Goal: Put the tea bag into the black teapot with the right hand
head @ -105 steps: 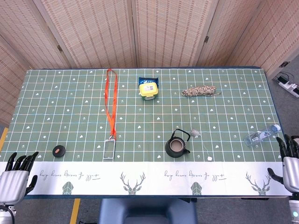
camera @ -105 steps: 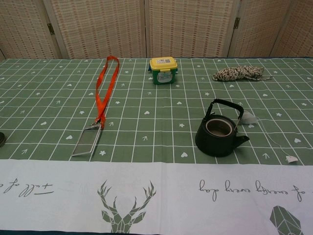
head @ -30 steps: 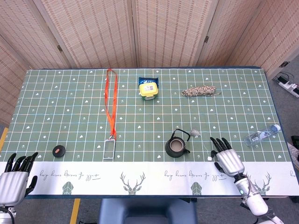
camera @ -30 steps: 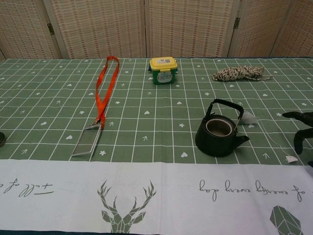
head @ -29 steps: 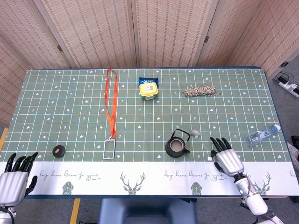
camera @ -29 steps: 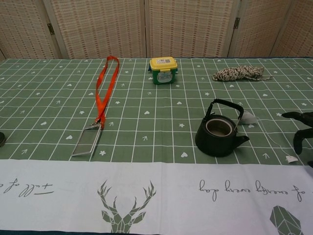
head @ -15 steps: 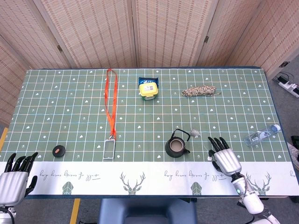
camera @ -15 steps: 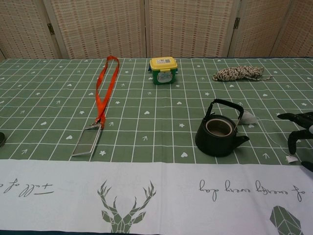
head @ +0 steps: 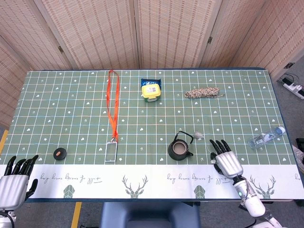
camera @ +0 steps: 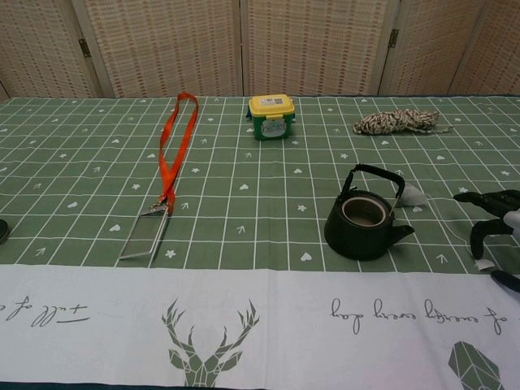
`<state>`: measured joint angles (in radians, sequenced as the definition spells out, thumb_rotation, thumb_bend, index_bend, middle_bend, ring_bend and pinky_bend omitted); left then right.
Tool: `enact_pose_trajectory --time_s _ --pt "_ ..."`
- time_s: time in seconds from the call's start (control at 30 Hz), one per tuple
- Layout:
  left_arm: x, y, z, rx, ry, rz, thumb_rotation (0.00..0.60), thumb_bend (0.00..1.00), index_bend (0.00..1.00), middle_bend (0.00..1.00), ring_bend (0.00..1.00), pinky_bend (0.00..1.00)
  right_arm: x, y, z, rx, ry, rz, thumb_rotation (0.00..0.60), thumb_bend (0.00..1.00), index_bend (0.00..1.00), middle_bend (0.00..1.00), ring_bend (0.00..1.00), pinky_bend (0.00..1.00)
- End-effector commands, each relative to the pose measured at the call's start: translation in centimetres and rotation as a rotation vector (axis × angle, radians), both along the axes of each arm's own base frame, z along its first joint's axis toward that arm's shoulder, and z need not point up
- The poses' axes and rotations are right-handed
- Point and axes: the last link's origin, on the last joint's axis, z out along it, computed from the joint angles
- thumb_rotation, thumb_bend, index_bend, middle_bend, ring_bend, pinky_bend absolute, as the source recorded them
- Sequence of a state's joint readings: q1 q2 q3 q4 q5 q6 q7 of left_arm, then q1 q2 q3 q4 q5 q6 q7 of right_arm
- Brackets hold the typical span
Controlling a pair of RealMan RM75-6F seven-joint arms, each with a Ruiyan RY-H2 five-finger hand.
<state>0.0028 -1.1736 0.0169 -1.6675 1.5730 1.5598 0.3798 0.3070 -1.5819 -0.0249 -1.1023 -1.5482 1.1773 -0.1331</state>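
one right hand (head: 227, 160) | fingers spread, holding nothing | just right of black teapot (head: 180, 150)

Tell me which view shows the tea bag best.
The head view: the tea bag lies whole beside the black teapot, its string running toward the right hand. In the chest view the teapot's handle partly hides it.

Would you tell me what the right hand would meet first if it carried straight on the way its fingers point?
Probably the tea bag, just beyond the right hand and beside the black teapot; height above the table is unclear.
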Motion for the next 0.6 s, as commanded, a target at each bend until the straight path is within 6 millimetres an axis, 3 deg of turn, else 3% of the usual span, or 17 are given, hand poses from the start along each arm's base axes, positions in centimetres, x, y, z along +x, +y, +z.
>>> enact_pose_trajectory --time_s 0.03,0.6 --pt "0.0 0.01 0.0 0.0 0.0 0.0 0.6 0.41 0.08 0.2 0.15 0.05 0.04 -0.04 -0.08 -0.002 -0.003 0.002 0.6 0.42 0.44 0.05 0.04 0.0" --pt "0.05 -0.04 0.02 -0.003 0.002 -0.01 0.6 0.41 0.07 0.2 0.15 0.05 -0.01 -0.43 -0.57 -0.003 -0.008 0.007 0.6 0.46 0.6 0.11 0.09 0.0"
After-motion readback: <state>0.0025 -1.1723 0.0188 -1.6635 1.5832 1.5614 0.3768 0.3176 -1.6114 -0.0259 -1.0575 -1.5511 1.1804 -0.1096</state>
